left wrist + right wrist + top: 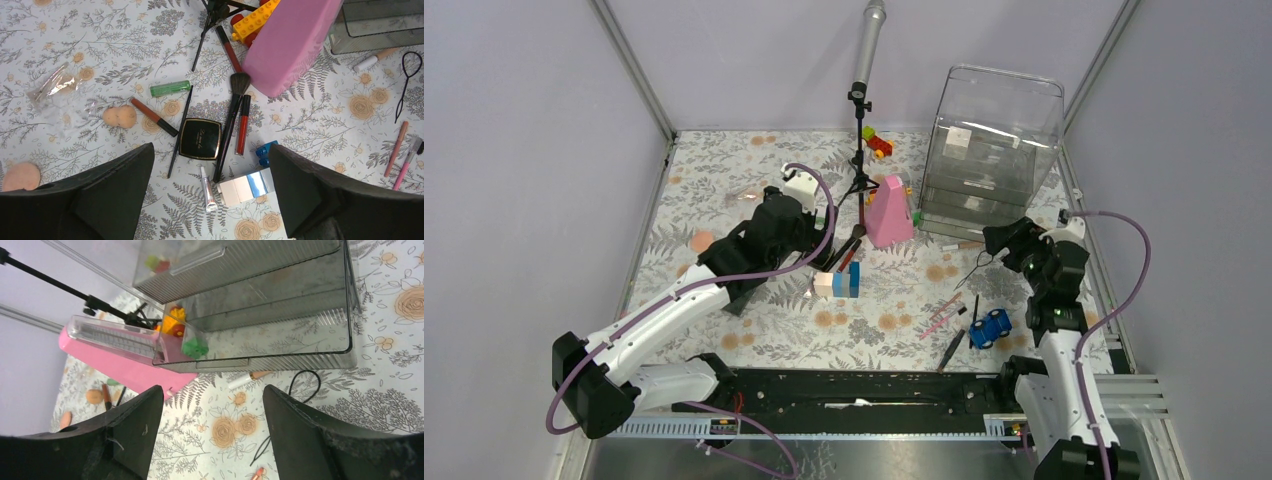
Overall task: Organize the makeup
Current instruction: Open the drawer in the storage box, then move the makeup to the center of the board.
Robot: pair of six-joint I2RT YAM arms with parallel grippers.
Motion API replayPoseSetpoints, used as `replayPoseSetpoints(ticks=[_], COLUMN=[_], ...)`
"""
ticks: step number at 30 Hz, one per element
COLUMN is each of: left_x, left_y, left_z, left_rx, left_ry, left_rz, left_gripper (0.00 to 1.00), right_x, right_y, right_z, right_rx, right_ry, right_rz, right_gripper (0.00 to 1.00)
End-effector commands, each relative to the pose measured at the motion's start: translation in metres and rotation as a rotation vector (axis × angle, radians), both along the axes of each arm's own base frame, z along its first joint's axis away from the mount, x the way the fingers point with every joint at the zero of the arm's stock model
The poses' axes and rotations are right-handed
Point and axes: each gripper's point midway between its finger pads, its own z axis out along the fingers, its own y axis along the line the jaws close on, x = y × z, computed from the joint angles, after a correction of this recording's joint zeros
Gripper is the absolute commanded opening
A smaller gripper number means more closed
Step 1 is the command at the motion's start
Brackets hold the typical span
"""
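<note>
The left tool (210,145) hangs over the floral desk (100,40) with its fingers spread wide and nothing gripped. Seen from its wrist, the black square compact (200,138) lies flat right between the fingertips. A black-handled brush (234,112) and a red lip gloss (242,125) lie just beside the compact at 3 o'clock. The green tube (170,88) sits at 11 o'clock and two peach sponges (120,116) at 9 o'clock. A small white tube (208,183) lies at 6 o'clock, next to the white and blue blocks (245,186). Pink pencils (397,148) lie well apart at 3 o'clock.

The right tool (213,388) is also spread open and empty, facing the clear organizer (280,300). A white-capped pencil (247,379) lies at its 12 o'clock, against the organizer's base
</note>
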Motion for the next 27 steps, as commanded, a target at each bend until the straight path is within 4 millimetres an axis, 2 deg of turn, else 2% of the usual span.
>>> replayPoseSetpoints(ticks=[1,3,4,8,11,15,19,22,27], left_x=[0.003,0.002,0.001,-0.009,-0.022,-0.049,-0.079,-0.1,-0.109], left_y=[-0.003,-0.003,-0.005,-0.023,-0.04,-0.074,-0.113,-0.149,-0.211], left_z=[0.013,0.015,0.015,0.013,0.01,-0.003,-0.019,-0.032,-0.05], left_rx=[-0.028,-0.031,-0.034,-0.041,-0.02,0.029,0.091,0.165,0.177], left_ry=[-0.038,-0.041,-0.038,-0.021,-0.021,-0.005,-0.03,-0.119,-0.223], left_rz=[-0.011,-0.014,-0.031,-0.125,-0.212,-0.375,-0.525,-0.627,-0.744], left_gripper=[0.94,0.94,0.94,0.92,0.92,0.94,0.95,0.95,0.94], right_x=[0.0,0.0,0.0,-0.005,-0.01,-0.015,-0.022,-0.032,-0.043], right_y=[0.003,0.001,-0.008,-0.031,-0.034,-0.033,-0.03,-0.03,-0.023], right_z=[0.013,0.014,0.013,0.019,0.02,0.032,0.063,0.081,0.106], right_rx=[-0.101,-0.097,-0.097,-0.105,-0.104,-0.1,-0.102,-0.121,-0.127], right_ry=[0.068,0.103,0.13,0.207,0.283,0.302,0.229,0.202,0.157], right_rz=[0.069,0.05,-0.004,-0.148,-0.167,-0.166,-0.156,-0.155,-0.124], right_gripper=[0.78,0.77,0.77,0.79,0.79,0.79,0.81,0.82,0.82])
